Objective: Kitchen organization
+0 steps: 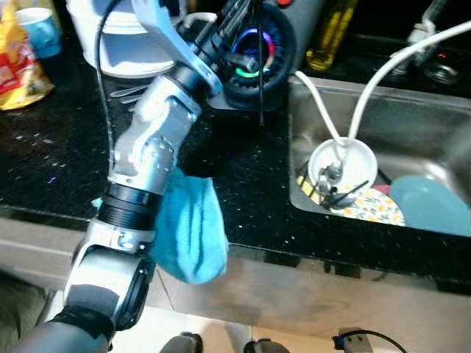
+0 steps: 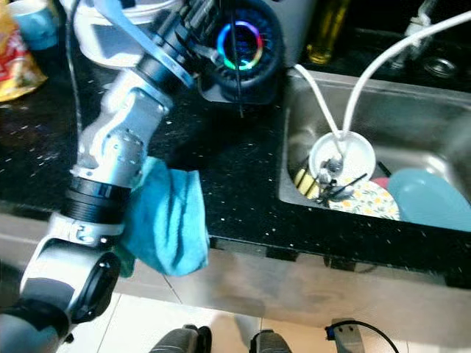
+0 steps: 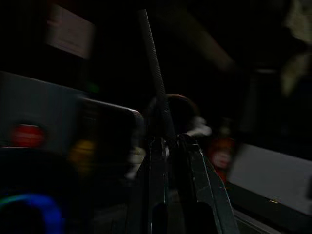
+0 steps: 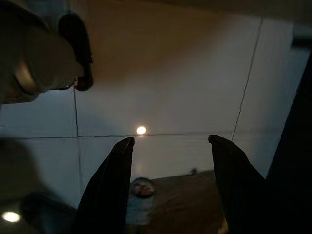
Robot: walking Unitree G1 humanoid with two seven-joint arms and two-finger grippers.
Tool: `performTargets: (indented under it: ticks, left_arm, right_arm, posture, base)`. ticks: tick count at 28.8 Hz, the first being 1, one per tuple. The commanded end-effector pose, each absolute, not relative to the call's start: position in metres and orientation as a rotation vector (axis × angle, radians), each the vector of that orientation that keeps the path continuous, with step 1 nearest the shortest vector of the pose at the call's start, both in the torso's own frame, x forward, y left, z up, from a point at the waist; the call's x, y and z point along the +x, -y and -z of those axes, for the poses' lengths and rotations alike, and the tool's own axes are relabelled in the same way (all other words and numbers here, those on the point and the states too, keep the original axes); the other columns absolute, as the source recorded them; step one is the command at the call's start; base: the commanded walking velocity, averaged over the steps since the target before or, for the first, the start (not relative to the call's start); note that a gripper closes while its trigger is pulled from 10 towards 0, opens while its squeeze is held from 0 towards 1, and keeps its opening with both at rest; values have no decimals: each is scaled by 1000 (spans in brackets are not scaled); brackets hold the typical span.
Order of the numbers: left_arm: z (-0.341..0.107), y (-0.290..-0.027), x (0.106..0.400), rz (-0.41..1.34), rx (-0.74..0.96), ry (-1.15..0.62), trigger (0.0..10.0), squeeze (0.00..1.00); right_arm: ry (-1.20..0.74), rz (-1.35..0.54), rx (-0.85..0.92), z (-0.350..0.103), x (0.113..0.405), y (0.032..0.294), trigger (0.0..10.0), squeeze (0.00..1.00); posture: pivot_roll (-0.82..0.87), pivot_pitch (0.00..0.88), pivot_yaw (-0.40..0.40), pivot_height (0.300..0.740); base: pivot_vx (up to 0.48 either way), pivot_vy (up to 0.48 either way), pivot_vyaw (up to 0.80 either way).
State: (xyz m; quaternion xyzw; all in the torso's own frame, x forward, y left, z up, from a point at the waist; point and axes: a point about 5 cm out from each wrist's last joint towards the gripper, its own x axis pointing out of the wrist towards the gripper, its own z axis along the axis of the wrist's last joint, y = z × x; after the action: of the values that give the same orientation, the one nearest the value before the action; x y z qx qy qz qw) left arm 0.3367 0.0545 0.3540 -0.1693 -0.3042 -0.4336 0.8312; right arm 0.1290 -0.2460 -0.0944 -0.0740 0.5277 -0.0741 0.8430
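My left arm reaches up over the black counter towards a dark appliance with a glowing coloured ring. In the left wrist view my left gripper is shut on a thin black stick. This stick hangs down in front of the appliance, its lower end just above the counter. A teal cloth droops over the counter's front edge beside my forearm. My right gripper hangs open over a pale tiled floor, nothing between its fingers.
The steel sink on the right holds a white bowl with dark sticks, a flowered plate and a blue plate. White hoses run into it. A white pot, yellow bag and oil bottle stand behind.
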Motion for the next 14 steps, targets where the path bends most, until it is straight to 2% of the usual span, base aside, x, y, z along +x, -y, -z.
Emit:
performTargets:
  ticks: [1,8,14]
  left_arm:
    - [-350,-44,334,945,-333,624,10000,0]
    - [-345,-19,315,1111,-258,608,10000,0]
    - [-337,-15,323,1095,-214,536,10000,0]
  right_arm:
    - [-1158,166,-148,99,117,245,10000,0]
    - [-1163,175,-138,100,115,243,10000,0]
    - [-1169,168,-147,101,111,241,10000,0]
  posture:
    - [34,136,-22,740]
    - [37,143,-13,740]
    - [39,163,-9,740]
  base:
    - [0,0,-800]
    - [0,0,-759]
    - [0,0,0]
